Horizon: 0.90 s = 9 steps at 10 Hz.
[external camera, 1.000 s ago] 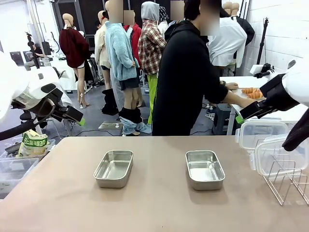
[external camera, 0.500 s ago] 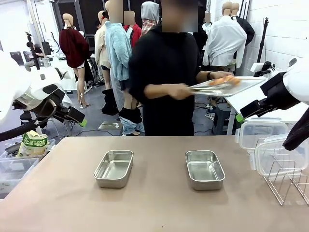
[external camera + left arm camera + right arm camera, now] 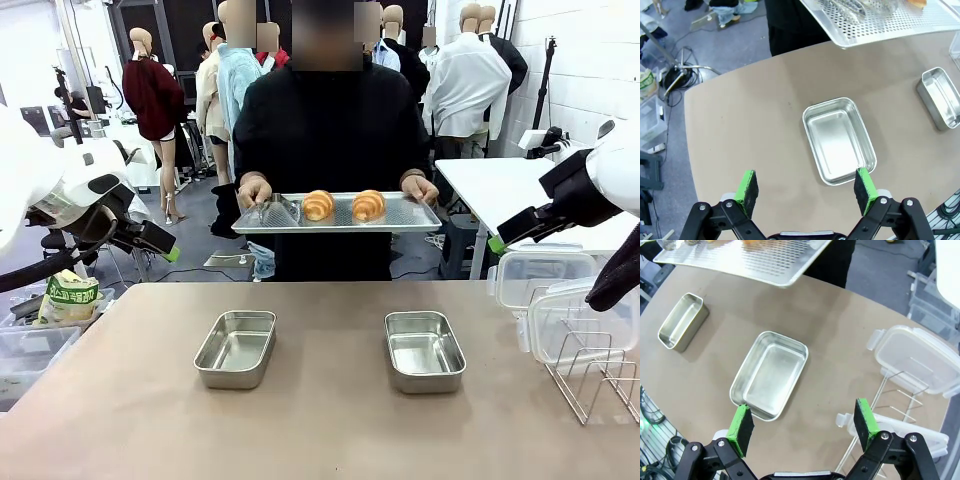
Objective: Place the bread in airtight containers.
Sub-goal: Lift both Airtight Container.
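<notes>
The person (image 3: 330, 130), turned away a second ago, now faces you at the table's (image 3: 330, 430) far edge, holding a perforated tray (image 3: 420, 213) with two rolls (image 3: 318, 205) side by side on it, above the table. The left container (image 3: 236, 348) and right container (image 3: 424, 350) sit bare mid-table. Your left tool (image 3: 806, 185) and right tool (image 3: 804, 426) hang above them, fingers spread wide and gripping nothing, so the bread has probably only now come within reach.
</notes>
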Motion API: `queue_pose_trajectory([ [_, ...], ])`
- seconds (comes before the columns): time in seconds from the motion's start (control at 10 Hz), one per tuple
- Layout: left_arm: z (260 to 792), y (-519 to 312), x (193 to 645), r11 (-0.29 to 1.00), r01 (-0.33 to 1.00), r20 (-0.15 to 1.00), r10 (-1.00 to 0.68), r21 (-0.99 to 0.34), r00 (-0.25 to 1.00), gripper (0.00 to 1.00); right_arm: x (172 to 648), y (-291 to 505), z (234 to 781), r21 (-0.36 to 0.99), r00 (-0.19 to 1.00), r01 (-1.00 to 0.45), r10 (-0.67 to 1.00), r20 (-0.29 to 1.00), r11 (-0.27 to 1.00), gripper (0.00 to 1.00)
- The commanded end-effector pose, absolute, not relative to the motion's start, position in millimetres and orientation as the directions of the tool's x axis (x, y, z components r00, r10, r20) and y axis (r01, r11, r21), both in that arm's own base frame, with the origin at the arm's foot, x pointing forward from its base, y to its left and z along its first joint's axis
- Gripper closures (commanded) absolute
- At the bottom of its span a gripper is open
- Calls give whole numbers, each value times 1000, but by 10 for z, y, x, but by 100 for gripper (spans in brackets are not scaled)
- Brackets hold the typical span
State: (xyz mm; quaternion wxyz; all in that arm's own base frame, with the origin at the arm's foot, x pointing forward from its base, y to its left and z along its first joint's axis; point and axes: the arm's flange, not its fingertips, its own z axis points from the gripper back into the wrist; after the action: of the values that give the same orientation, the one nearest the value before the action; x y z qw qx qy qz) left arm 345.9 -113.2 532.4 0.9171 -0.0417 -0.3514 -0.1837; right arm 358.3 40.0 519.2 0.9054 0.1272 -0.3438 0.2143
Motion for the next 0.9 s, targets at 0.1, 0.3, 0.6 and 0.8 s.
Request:
queue_pose_trajectory([
  [0.1,5322,-1109,3462,923,381,657,-318,51,683,0,3584,398,5183,96,671,-485,300,678,869,0],
  [0.3,5322,-1109,3462,923,381,657,-318,51,683,0,3584,398,5183,96,671,-485,300,678,869,0],
  [0.6,5322,-1109,3462,923,381,657,-318,51,683,0,3584,398,5183,96,671,-485,300,678,869,0],
  [0.8,5322,-1109,3462,923,381,657,-318,51,683,0,3584,398,5183,96,671,-485,300,678,869,0],
])
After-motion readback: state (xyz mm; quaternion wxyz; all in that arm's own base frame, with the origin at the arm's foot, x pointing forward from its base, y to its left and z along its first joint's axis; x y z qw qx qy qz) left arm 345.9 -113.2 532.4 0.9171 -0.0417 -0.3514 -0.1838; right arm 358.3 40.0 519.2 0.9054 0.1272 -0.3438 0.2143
